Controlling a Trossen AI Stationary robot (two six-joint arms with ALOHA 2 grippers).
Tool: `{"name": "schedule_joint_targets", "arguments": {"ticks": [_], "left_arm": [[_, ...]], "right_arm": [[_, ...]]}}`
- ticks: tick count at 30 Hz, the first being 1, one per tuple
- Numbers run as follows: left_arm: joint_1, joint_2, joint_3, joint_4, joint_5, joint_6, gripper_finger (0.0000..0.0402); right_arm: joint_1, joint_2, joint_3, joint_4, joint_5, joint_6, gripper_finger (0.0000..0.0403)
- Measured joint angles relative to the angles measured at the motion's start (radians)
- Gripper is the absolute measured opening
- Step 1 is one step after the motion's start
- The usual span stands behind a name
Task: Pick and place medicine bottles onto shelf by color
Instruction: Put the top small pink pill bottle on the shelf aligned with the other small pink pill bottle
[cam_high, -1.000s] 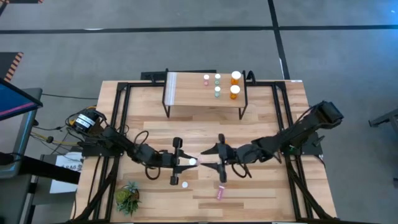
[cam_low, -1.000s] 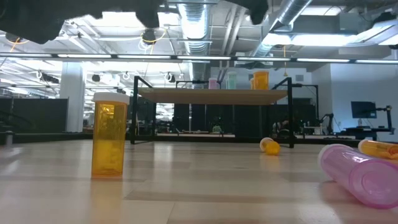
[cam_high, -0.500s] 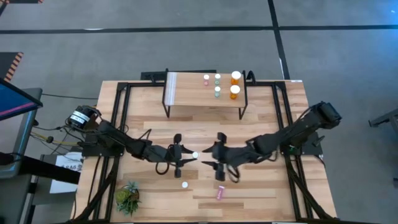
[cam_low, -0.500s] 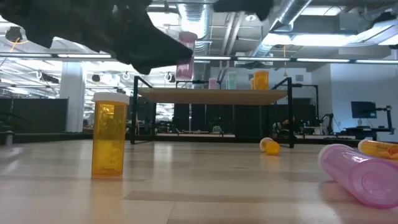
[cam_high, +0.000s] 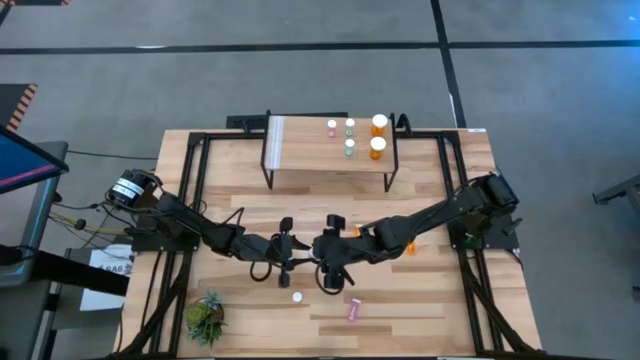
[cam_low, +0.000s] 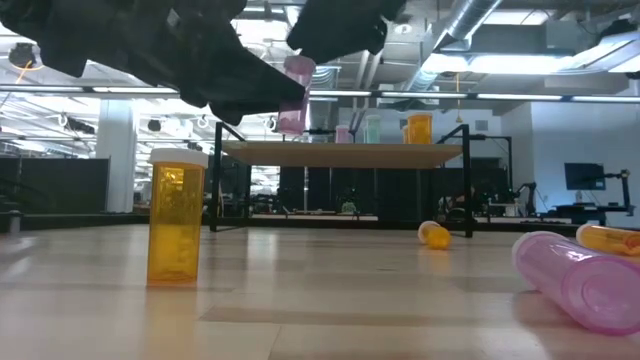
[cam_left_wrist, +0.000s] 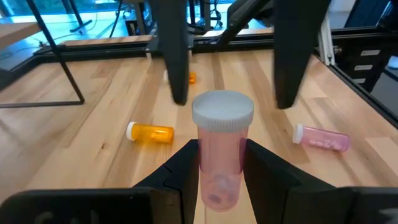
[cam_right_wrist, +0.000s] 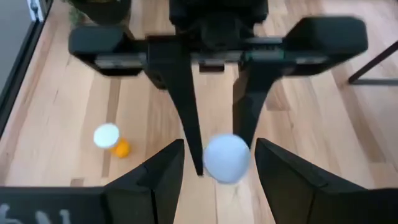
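Note:
A pink medicine bottle with a white cap stands upright in the air, with my left gripper shut on it over the table's middle. My right gripper is open, and its two fingers stand on either side of the bottle's white cap without touching it. The shelf at the far side carries a pink bottle, two teal bottles and two orange bottles. My left gripper pinches the pink bottle's body below the cap between its two fingers. The fingers come nearly level from the table's left. The bottle stands upright with its cap up, lifted clear of the table.
An orange bottle stands on the table near the front. A pink bottle and two orange ones lie on their sides. A small green plant sits at the near left corner.
My left gripper has turned somewhat, with the pink bottle's cap still up, and come lower. My right gripper has gone toward the table's left and tipped, so that its open fingers now stand on either side of the bottle's cap.

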Motion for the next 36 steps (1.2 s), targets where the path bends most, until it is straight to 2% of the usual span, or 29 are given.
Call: {"name": "schedule_joint_targets", "arguments": {"ticks": [10,30,36], "left_arm": [[0.000,0.000,0.000,0.004,0.002,0.000,0.0098],[-0.001,0.000,-0.001,0.059,0.073,-0.001,0.0098],[-0.001,0.000,-0.001,0.059,0.073,-0.001,0.0098]], "right_arm": [[-0.006,0.000,-0.001,-0.014,-0.013,0.010,0.0211],[-0.006,0.000,-0.001,-0.025,-0.015,0.025,0.0178],[-0.006,0.000,-0.001,-0.025,-0.016,0.025,0.0159]]}}
